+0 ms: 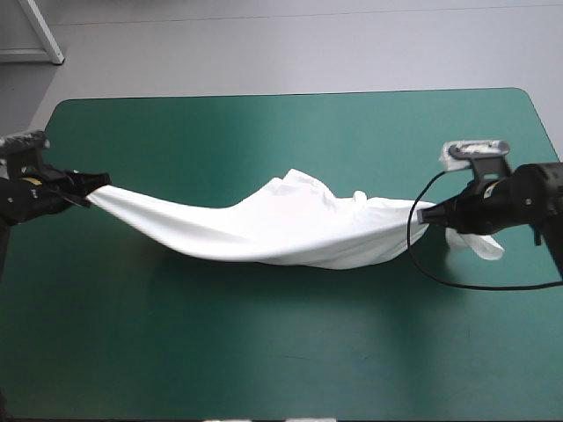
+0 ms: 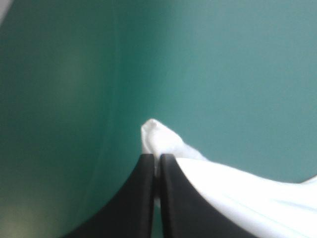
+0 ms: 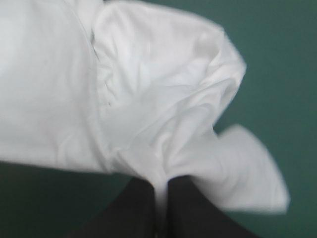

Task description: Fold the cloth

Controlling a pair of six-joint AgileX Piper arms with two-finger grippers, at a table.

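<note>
The white T-shirt hangs stretched across the middle of the teal-green table, lifted off the cover and sagging at its centre. My left gripper is shut on the T-shirt's left end near the table's left edge. In the left wrist view its black fingers pinch a corner of the T-shirt, which pokes out past the tips. My right gripper is shut on the T-shirt's right end, and a loose flap droops beside it. In the right wrist view, bunched T-shirt folds spread ahead of the right gripper.
Bare teal-green cover lies in front of and behind the T-shirt. The table's far edge borders a grey floor.
</note>
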